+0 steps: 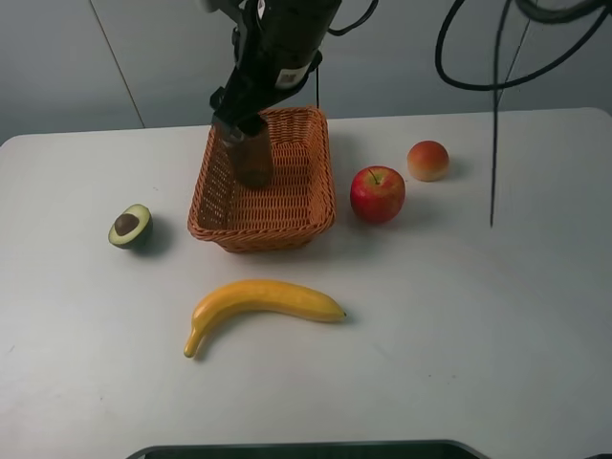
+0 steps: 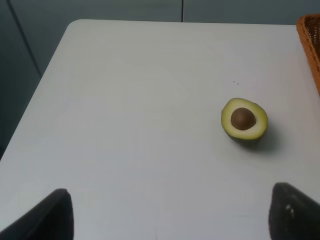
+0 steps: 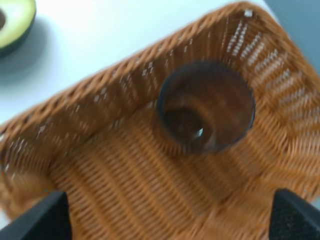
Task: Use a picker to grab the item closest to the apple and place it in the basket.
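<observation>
The red apple point(image 1: 377, 193) rests on the white table just right of the wicker basket point(image 1: 311, 206). A small orange-pink round fruit point(image 1: 427, 160) lies closest to it, at its upper right. A brown translucent cup point(image 1: 253, 159) stands inside the basket, and the right wrist view looks down into this cup point(image 3: 206, 106). My right gripper point(image 1: 237, 122) hovers directly above it, and in the wrist view that gripper point(image 3: 167, 200) is open with its fingers spread apart from the cup. The left gripper point(image 2: 170, 192) is open over bare table, short of the avocado half point(image 2: 244, 120).
The avocado half point(image 1: 130, 226) lies left of the basket. A banana point(image 1: 258, 304) lies in front of it. A black cable point(image 1: 494, 105) hangs at the right, beyond the fruit. The table's left edge point(image 2: 35, 95) drops off near the left gripper.
</observation>
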Motion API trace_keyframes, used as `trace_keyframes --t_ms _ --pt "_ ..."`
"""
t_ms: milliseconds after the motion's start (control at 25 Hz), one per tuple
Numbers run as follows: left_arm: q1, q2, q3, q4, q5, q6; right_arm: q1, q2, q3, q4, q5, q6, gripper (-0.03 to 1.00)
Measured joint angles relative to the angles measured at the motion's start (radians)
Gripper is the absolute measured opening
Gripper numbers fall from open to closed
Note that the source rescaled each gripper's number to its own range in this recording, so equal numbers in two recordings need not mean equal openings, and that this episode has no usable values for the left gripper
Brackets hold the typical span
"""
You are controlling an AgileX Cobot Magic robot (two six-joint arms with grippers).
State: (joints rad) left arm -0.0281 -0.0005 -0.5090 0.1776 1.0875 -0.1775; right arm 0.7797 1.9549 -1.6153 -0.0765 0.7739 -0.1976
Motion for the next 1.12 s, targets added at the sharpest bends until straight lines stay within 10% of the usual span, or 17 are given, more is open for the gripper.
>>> trace_keyframes --t_ms 600,1120 --pt "0.0 0.0 0.0 0.0 0.0 0.002 -0.37 -0.608 0.605 0.068 0.043 0.158 1.0" --pt "0.0 0.0 0.0 0.0 0.0 0.002 -0.701 -1.185 0.828 0.082 0.17 0.212 1.0"
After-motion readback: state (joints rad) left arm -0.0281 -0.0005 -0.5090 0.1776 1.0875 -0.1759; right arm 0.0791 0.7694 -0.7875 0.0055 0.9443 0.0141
